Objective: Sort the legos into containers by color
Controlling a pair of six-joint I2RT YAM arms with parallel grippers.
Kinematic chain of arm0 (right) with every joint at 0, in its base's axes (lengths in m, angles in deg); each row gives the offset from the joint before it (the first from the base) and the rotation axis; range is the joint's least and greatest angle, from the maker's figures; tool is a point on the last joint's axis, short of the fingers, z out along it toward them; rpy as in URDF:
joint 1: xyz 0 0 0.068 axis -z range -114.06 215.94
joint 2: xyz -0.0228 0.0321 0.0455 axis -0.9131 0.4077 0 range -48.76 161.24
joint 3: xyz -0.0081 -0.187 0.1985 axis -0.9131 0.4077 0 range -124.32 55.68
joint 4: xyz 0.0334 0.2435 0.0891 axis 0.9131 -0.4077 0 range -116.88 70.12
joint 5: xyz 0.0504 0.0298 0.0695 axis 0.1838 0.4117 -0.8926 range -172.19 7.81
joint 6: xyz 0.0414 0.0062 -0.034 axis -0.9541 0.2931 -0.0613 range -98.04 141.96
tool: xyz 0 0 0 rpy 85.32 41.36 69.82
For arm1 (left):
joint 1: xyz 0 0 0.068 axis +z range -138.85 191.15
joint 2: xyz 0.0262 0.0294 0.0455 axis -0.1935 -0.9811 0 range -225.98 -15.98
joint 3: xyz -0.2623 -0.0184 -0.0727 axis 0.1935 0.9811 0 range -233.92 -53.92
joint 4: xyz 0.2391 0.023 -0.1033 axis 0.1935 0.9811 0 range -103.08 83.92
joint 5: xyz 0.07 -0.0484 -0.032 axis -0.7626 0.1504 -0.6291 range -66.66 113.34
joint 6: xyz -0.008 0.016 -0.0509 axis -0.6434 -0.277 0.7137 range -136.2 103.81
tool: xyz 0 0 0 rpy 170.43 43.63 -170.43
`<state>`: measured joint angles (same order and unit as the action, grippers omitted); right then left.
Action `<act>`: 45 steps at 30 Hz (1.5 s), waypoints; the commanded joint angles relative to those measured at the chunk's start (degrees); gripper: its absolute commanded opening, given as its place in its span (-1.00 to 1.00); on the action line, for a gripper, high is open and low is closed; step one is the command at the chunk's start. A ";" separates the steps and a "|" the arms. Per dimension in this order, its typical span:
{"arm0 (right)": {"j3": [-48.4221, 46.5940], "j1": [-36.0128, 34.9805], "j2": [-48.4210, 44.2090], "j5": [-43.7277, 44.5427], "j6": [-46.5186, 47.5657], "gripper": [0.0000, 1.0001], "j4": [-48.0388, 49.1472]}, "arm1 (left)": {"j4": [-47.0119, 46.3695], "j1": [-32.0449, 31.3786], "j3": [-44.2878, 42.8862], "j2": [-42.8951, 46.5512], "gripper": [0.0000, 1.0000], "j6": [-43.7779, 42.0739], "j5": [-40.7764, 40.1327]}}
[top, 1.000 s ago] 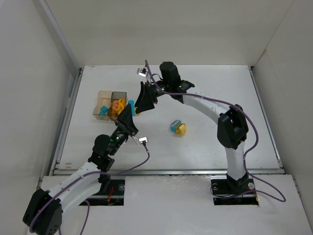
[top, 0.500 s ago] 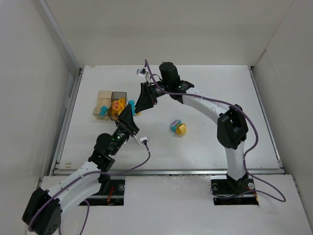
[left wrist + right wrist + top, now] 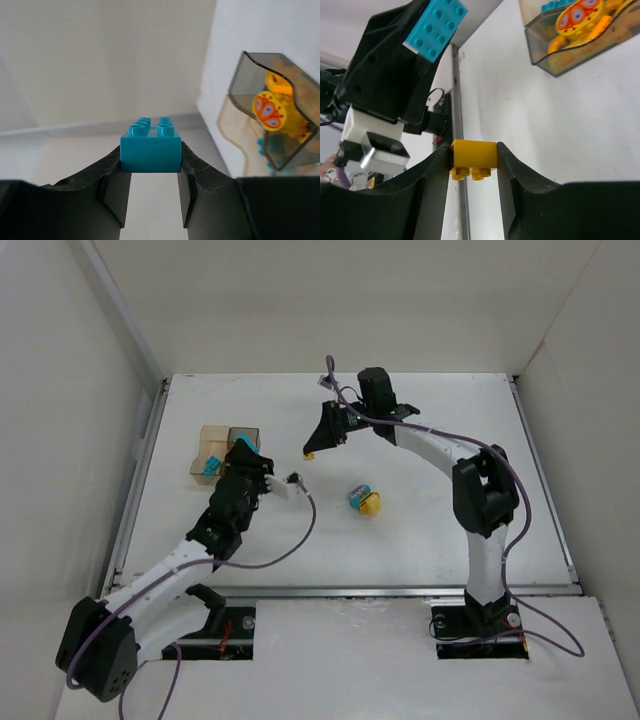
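Cyan brick [image 3: 150, 150] sits clamped between the fingers of my left gripper [image 3: 151, 162], a yellow brick [image 3: 474, 155] between my right gripper's [image 3: 474, 167], both gripped for carrying to colour-matched containers [image 3: 250, 82].

Glossy plastic cyan brick [image 3: 150, 152], glossy yellow brick [image 3: 474, 154], translucent smoky box [image 3: 250, 75], matt table [image 3: 420, 540]

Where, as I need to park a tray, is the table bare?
Bare: the table between the loose bricks and the right arm, and the far strip behind the containers. Crowded: around the containers, left claw and right claw.
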<state>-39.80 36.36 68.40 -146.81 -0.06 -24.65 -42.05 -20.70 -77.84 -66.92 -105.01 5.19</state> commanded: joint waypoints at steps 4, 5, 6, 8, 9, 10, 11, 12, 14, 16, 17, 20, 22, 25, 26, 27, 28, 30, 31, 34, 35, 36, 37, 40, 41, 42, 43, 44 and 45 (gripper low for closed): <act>-0.85 -0.30 0.08 4.77 -0.04 -1.00 1.96 | 15.42 5.57 -13.94 -12.51 -1.00 28.23 -5.16; -0.85 0.31 0.08 6.16 -0.04 -1.00 1.96 | 17.35 6.10 -15.70 -14.87 -1.00 30.96 -4.27; -0.85 0.92 0.08 6.17 -0.04 -1.00 1.96 | 20.85 7.41 -19.81 -16.11 -1.00 33.59 -3.39; -0.85 1.80 0.08 8.18 -1.35 -1.00 1.96 | 24.47 9.26 -24.66 -20.40 -1.00 41.59 -0.67; -0.85 2.85 0.08 8.80 -1.36 -1.00 1.96 | 28.49 11.27 -29.81 -21.82 -1.00 44.32 0.47; -0.85 3.39 0.69 9.42 -2.14 -1.00 1.96 | 30.53 12.42 -32.30 -23.23 -1.00 46.95 1.88; -0.85 3.91 0.70 10.12 -3.19 -1.00 1.96 | 32.29 13.65 -34.42 -25.68 -1.00 51.94 4.76; -0.85 5.14 0.70 10.74 -3.81 -1.00 1.96 | 33.96 14.88 -36.44 -26.83 -1.00 54.16 6.27; -2.07 6.20 2.27 11.27 -4.69 -1.00 1.96 | 37.75 19.27 -41.54 -28.94 -1.00 58.65 10.13; -2.77 6.99 2.89 12.76 -5.31 -1.00 1.96 | 40.82 24.87 -45.75 -32.20 -1.00 64.54 13.65; -3.30 7.00 3.42 12.76 -5.31 -1.00 1.96 | 41.36 27.00 -46.73 -33.16 -1.00 66.30 15.50; -5.93 7.00 4.65 14.87 -5.31 -1.00 1.96 | 41.28 33.93 -47.36 -35.11 -1.00 69.83 23.67; -7.17 6.30 5.35 16.10 -4.62 -1.00 1.96 | 39.79 36.15 -46.05 -35.72 -1.00 70.45 27.81; -10.15 3.84 6.84 18.74 -3.29 -1.00 1.96 | 36.80 38.09 -42.44 -36.33 -1.00 70.97 29.31; -11.03 3.14 6.85 20.13 -2.60 -1.00 1.96 | 36.18 38.10 -41.74 -36.34 -1.00 70.97 30.27; -12.96 1.82 8.42 20.76 -2.59 -1.00 1.96 | 34.70 38.79 -40.51 -36.95 -1.00 70.97 30.89; -13.93 1.20 9.04 21.46 -2.07 -1.00 1.96 | 33.99 39.32 -40.50 -36.95 -1.00 71.58 31.59; -17.96 -0.81 10.71 23.91 -2.06 -1.00 1.96 | 32.67 39.85 -39.71 -38.35 -0.95 72.46 31.60; -19.55 -1.52 12.80 24.71 -2.06 -1.00 1.96 | 32.66 39.85 -39.71 -38.88 -0.91 72.47 31.60; -27.35 -4.95 19.03 27.79 -2.06 -1.00 1.96 | 32.14 39.85 -39.71 -40.47 -0.68 74.83 31.60; -29.65 -5.74 20.89 27.79 -1.54 -1.00 1.96 | 32.14 39.85 -39.71 -41.08 -0.53 74.84 30.99; -32.20 -6.53 23.00 27.79 -1.53 -1.00 1.96 | 31.53 39.85 -39.71 -41.08 -0.39 75.71 30.29; -36.83 -7.84 24.94 27.79 -1.53 -1.00 1.96 | 30.91 39.85 -38.67 -41.08 -0.24 76.42 29.59; -41.01 -9.43 30.13 28.66 -1.53 -1.00 3.36 | 30.20 39.85 -37.08 -40.39 0.31 76.42 27.47; -41.01 -9.44 30.14 29.54 -2.23 -1.00 4.15 | 29.68 39.85 -36.55 -40.38 0.43 76.42 27.47; -41.01 -9.44 30.66 30.42 -2.24 -1.00 4.68 | 29.67 39.85 -36.55 -39.68 0.95 76.42 27.47; -41.01 -9.44 30.67 31.21 -2.76 -1.00 5.56 | 29.67 39.85 -36.55 -39.16 1.00 76.42 27.47; -41.01 -9.96 30.67 32.44 -2.76 -1.00 6.09 | 30.20 39.85 -37.59 -39.15 1.00 76.42 27.47; -41.01 -9.97 30.67 33.06 -2.76 -1.00 6.62 | 30.98 39.85 -38.30 -39.15 1.00 76.42 27.47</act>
<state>-77.62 25.67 100.62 -117.37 -2.47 -23.28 -9.61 18.79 -114.78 -109.01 -29.56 32.99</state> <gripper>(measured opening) 0.446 0.997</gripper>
